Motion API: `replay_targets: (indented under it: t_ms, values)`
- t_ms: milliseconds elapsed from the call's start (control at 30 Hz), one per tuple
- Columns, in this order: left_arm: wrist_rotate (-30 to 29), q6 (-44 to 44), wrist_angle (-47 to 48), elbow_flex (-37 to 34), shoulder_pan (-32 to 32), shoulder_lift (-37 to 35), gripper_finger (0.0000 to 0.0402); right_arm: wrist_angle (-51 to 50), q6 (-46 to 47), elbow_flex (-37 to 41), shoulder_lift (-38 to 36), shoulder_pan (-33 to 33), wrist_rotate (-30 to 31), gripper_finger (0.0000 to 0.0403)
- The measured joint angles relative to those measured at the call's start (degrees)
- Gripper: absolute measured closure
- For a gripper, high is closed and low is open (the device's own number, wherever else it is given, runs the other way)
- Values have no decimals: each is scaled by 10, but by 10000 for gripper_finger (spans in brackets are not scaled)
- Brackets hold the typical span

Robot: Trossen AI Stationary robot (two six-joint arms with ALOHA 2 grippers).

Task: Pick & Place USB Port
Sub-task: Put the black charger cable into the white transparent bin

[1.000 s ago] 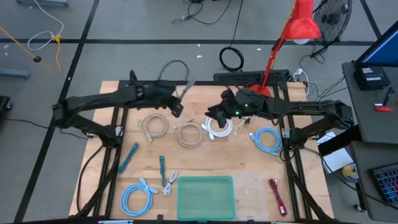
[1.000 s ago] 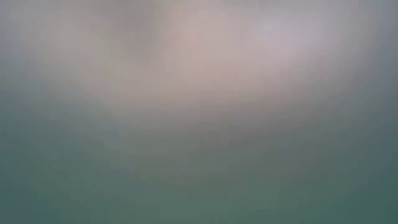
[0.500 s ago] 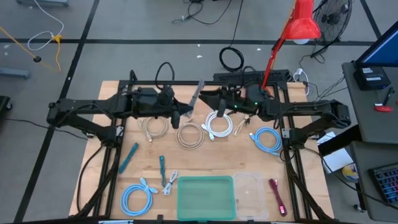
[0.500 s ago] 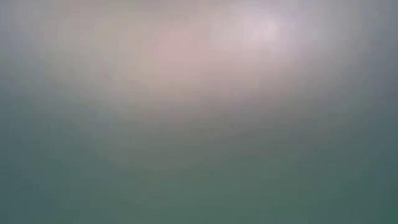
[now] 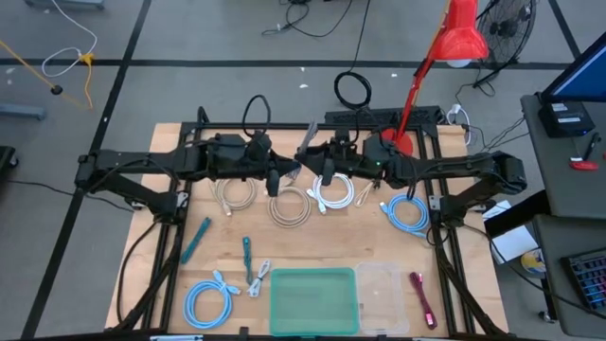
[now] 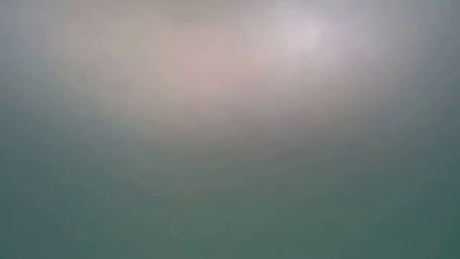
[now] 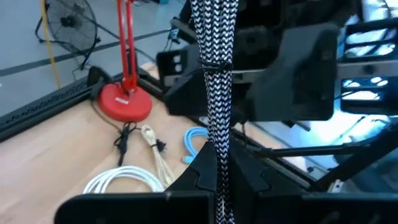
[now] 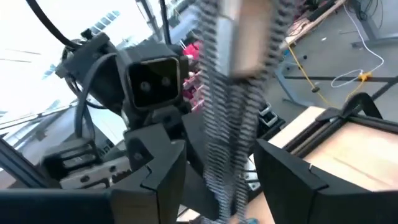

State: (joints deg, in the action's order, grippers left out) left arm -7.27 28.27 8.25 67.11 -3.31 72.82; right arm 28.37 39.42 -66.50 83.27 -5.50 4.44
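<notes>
Left gripper (image 7: 217, 177) clamps braided black-white cable (image 7: 214, 74); right gripper (image 8: 217, 171) open around it. White coil (image 5: 333, 194), red lamp (image 7: 126, 99) nearby. Low view blank.

The high view looks straight down on the whole table (image 5: 142, 189), with floor around it. The low view is a blur; nothing can be told. Each wrist view looks close past its own fingers at a braided cable (image 7: 214, 93) and the other arm. The lamp (image 5: 454, 38) shows in the high and left wrist views.
</notes>
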Motion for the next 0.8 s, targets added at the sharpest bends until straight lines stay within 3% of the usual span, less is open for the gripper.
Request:
replay_targets:
  t_ms: [267,567,800]
  values:
    - [19,2,16,0,0,0,390,3,-24,0,-9,-2,4,282]
    - [19,3,17,0,0,-1,390,1,-39,0,-10,-2,1,370]
    - [21,-5,22,0,-4,-3,384,-2,-39,0,-10,-1,0,371]
